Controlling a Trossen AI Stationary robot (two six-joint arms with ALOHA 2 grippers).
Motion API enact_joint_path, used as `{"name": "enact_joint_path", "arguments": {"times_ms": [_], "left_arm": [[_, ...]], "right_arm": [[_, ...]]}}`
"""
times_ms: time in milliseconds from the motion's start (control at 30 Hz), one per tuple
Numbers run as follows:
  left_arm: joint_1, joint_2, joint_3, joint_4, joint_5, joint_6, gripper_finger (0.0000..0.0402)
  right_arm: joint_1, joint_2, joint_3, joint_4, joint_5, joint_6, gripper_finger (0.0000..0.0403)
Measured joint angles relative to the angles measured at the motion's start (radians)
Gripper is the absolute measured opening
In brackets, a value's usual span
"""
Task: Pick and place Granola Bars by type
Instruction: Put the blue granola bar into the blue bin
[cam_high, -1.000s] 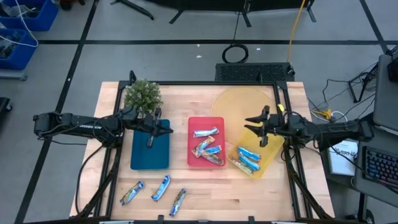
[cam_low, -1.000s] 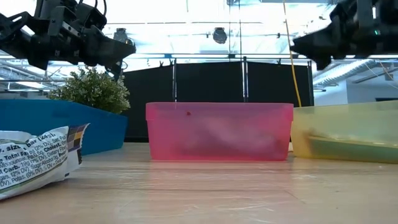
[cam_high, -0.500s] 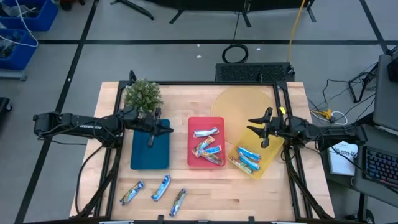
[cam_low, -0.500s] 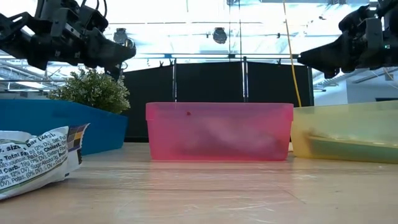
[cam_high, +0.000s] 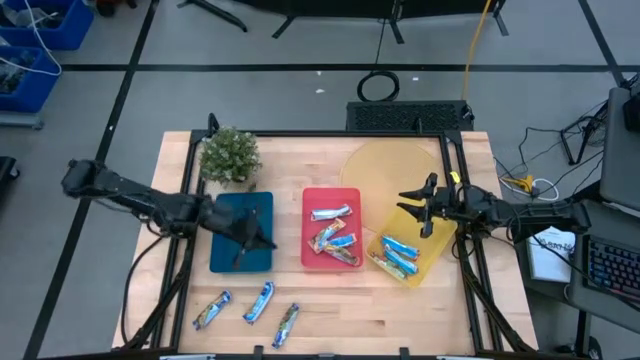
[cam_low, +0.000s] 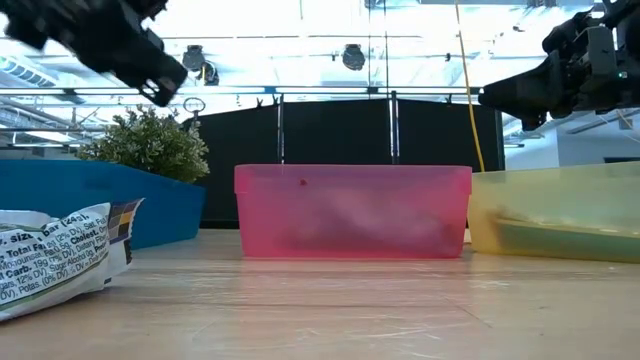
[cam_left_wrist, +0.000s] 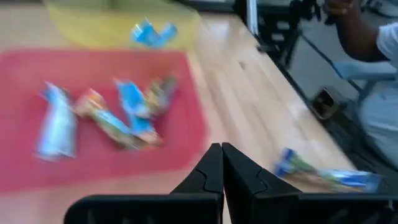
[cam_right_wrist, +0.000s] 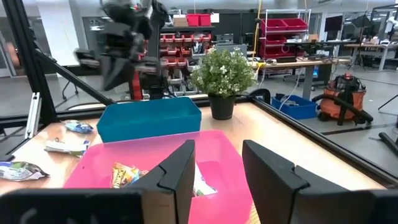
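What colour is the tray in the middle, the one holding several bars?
The middle tray is red, pinkish where light passes through; the high view shows it best.

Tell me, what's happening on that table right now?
Left gripper shut, empty, above blue tray. Right gripper open over yellow tray. Three bars loose at front. Nothing blocking.

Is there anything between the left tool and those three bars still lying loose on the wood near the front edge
Nothing visible blocks it. The left tool, shut and empty, hangs over the blue tray. The three loose bars lie on bare table just past that tray's front rim, with only open wood between.
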Motion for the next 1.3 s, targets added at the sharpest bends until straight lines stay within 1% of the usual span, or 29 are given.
{"name": "enact_joint_path", "arguments": {"times_ms": [100,167,233,300,400,433,533,700,833,900,1000,1067,1167,1233,1300], "left_arm": [[-0.129,0.061,0.086,-0.116,-0.069,-0.098,0.0011],[-0.204,0.122,0.165,-0.192,-0.115,-0.17,0.0011],[-0.264,0.188,0.243,-0.324,-0.133,-0.274,0.0006],[-0.318,0.261,0.327,-0.436,-0.109,-0.386,0.0004],[-0.404,0.347,0.444,-0.56,-0.077,-0.528,0.0008],[-0.432,0.37,0.477,-0.601,-0.072,-0.581,0.0007],[-0.485,0.432,0.543,-0.69,-0.007,-0.759,0.0004],[-0.588,0.487,0.547,-0.74,0.109,-1.104,0.0008],[-0.68,0.524,0.525,-0.772,0.113,-1.329,0.0004],[-0.717,0.539,0.517,-0.765,0.09,-1.408,0.0007],[-0.767,0.559,0.499,-0.758,0.025,-1.539,0.0019],[-0.782,0.575,0.479,-0.751,0.032,-1.634,0.0028],[-0.791,0.591,0.446,-0.752,0.076,-1.722,0.0048],[-0.793,0.599,0.422,-0.751,0.086,-1.754,0.0071],[-0.792,0.598,0.398,-0.74,0.074,-1.775,0.0098]], "right_arm": [[0.0,0.0,0.0,0.0,0.0,0.0,0.0125],[0.0,0.0,0.0,0.0,-0.001,0.0,0.0125],[0.0,0.003,0.0,0.001,-0.002,0.004,0.0125],[0.0,0.006,0.0,-0.002,-0.003,0.024,0.0125],[0.0,0.012,-0.001,-0.006,-0.003,0.045,0.0125],[0.0,0.013,-0.001,-0.009,-0.003,0.051,0.0125],[0.0,0.019,-0.001,-0.016,-0.004,0.063,0.0125],[0.0,0.027,-0.001,-0.016,-0.003,0.068,0.0125],[0.001,0.026,-0.001,-0.009,-0.003,0.067,0.0125],[0.0,0.026,-0.001,0.01,-0.002,0.056,0.0125],[0.001,0.026,-0.001,0.037,-0.002,0.037,0.0125],[0.0,0.026,-0.001,0.057,-0.002,0.022,0.0125],[0.001,0.026,-0.001,0.079,-0.001,0.004,0.0125],[0.001,0.026,-0.001,0.085,-0.001,-0.012,0.0125],[0.001,0.026,-0.001,0.086,0.0,-0.027,0.0125]]}}
